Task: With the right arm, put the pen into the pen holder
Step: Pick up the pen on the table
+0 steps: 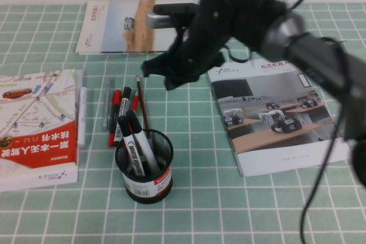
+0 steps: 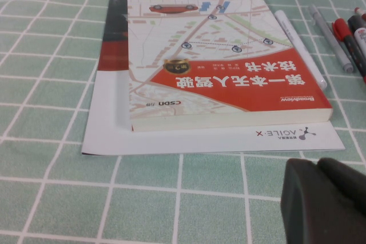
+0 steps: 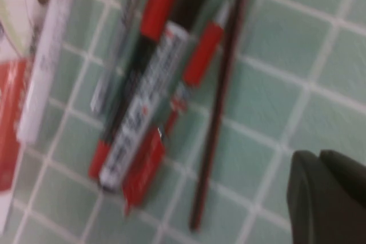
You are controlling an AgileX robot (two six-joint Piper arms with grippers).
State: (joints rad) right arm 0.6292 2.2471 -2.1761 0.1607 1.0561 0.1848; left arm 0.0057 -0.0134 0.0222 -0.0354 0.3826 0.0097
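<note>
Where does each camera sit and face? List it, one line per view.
High view: raised on the robot's side, angled down at the table; the right arm with its right pincer hangs over the pen.
Left wrist view: low, facing the red book; the left pincer shows in a corner.
Right wrist view: above the markers and pen; a pincer finger shows.
Shared: the pen, in high and right wrist views.

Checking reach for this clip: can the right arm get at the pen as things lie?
Probably yes. The right gripper hovers above the table just beyond the pen, which lies at the outer edge of the marker row, nothing over it. The left gripper hovers by the book.
</note>
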